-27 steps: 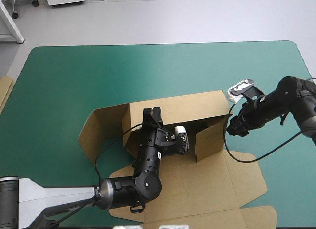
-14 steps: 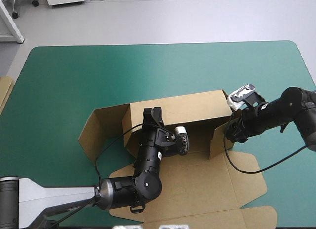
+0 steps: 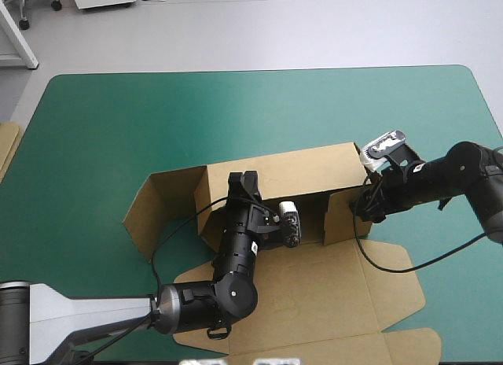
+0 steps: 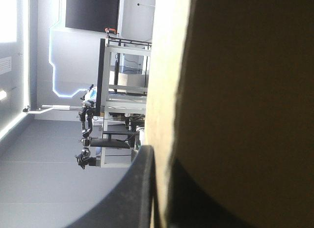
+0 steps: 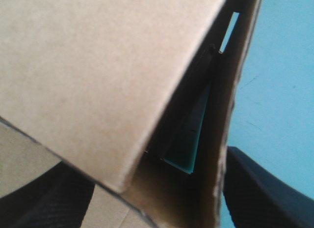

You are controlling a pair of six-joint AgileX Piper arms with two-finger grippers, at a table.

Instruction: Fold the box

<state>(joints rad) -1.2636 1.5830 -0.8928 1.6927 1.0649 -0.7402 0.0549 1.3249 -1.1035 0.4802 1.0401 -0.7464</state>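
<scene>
Box: flat-cut brown cardboard box [image 3: 314,294], half raised, lying from table centre toward 5 o'clock. Its long wall is up along its 12 o'clock side, end flaps are at 9 and 3 o'clock, and the lid panel lies flat toward 6 o'clock.
Left claw: black fin-fingered left gripper [image 3: 242,179] on the long wall's top edge, about 11 o'clock of the box. Fingers nearly together, one on each side of the board, pinching it.
Right claw: black fin-fingered right gripper [image 3: 364,206] at the 3 o'clock end flap. Fingers spread wide, flap edge standing between them, nothing pinched.
In the way: left arm [image 3: 228,278] lies across the box floor and hides part of it. Board fills most of both wrist views.
Around: teal-green table cover [image 3: 236,105]. Strip of more brown board [image 3: 6,149] at the table's 9 o'clock edge, well apart from the box.
</scene>
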